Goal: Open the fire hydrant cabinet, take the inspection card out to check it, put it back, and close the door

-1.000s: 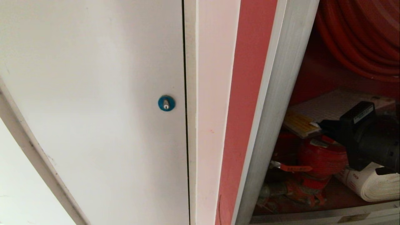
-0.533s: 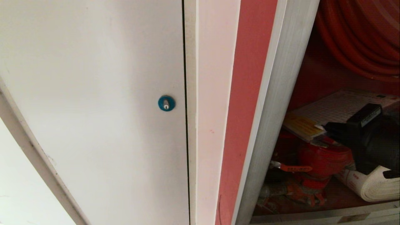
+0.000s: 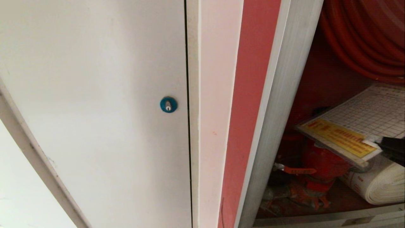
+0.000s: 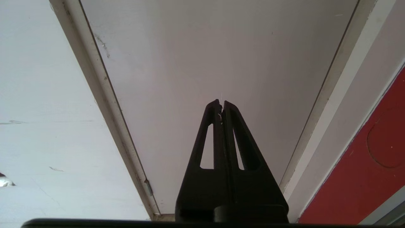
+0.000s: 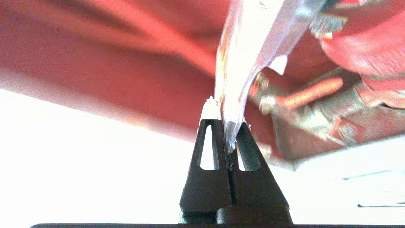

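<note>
The inspection card [image 3: 357, 126] hangs in the open mouth of the fire hydrant cabinet [image 3: 278, 104], above the red valve [image 3: 319, 161] and the white rolled hose [image 3: 376, 186], tilted, its yellow-orange band low and nearest the silver frame, its long axis running up and away toward the red hose reel [image 3: 364, 38]. The right gripper [image 5: 226, 126] is pinching the card's near edge, jaws pressed tight on the sheet, which stands straight out beyond the tips. Pulling back along that axis looks like the clean way out, with the frame close beside the band end. The left gripper [image 4: 221, 104], pressed together and empty, is parked before the plain white panel [image 3: 95, 95], far from the card.
</note>
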Robot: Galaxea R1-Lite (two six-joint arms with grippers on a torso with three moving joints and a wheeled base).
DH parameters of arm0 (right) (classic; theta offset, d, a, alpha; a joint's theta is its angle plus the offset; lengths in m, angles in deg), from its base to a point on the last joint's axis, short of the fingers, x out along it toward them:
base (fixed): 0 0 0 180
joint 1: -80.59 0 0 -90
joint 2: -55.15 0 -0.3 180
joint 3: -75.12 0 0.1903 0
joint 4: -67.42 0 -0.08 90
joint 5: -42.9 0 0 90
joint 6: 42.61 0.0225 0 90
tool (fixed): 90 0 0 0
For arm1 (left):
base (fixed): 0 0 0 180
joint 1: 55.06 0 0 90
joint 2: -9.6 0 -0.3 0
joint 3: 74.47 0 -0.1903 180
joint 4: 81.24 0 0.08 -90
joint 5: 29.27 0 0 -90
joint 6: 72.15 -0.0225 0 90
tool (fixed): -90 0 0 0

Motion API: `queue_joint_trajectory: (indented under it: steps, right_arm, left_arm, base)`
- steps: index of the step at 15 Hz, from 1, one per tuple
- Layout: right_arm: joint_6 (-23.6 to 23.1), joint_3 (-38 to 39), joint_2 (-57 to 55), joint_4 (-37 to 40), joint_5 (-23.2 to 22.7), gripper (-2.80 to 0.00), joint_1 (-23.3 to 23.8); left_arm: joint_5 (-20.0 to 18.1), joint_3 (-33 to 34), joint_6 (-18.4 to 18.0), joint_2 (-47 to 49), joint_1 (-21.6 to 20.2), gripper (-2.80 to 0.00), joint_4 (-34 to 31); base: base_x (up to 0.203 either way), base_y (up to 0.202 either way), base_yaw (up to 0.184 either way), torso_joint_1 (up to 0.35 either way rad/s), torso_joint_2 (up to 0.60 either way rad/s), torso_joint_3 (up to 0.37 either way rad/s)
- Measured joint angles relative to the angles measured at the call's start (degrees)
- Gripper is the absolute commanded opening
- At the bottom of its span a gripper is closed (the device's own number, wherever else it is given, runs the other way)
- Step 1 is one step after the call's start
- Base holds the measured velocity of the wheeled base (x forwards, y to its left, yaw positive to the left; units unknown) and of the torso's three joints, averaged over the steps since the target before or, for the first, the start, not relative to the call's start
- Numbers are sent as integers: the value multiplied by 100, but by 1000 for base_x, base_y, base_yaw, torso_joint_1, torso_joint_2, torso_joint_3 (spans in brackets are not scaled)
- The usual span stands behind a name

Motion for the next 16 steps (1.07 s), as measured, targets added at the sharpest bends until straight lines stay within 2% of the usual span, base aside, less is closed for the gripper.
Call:
queue_joint_trajectory:
  steps: [2, 5, 9, 12, 16]
  right_arm:
    - [-348, -150, 651, 694, -409, -280, -136]
    - [-997, -539, 1649, 2046, -1569, -280, -211]
    - [-2414, -794, 2382, 3383, -3047, -280, -237]
    - [-3601, -771, 2472, 3646, -3803, -280, -240]
    - [-5089, -688, 1868, 3507, -4156, -280, -240]
  left_arm:
    - [0, 0, 0, 0, 0, -280, -1]
    - [-2, 0, 0, 0, 0, -280, -2]
    - [0, 0, 0, 0, 0, -280, -2]
    - [-1, 0, 0, 0, 0, -280, -1]
    - [-2, 0, 0, 0, 0, -280, -2]
  base:
    - [0, 0, 0, 0, 0, 0]
    - [0, 0, 0, 0, 0, 0]
    - [0, 0, 0, 0, 0, 0]
    - [0, 0, 0, 0, 0, 0]
    - [0, 0, 0, 0, 0, 0]
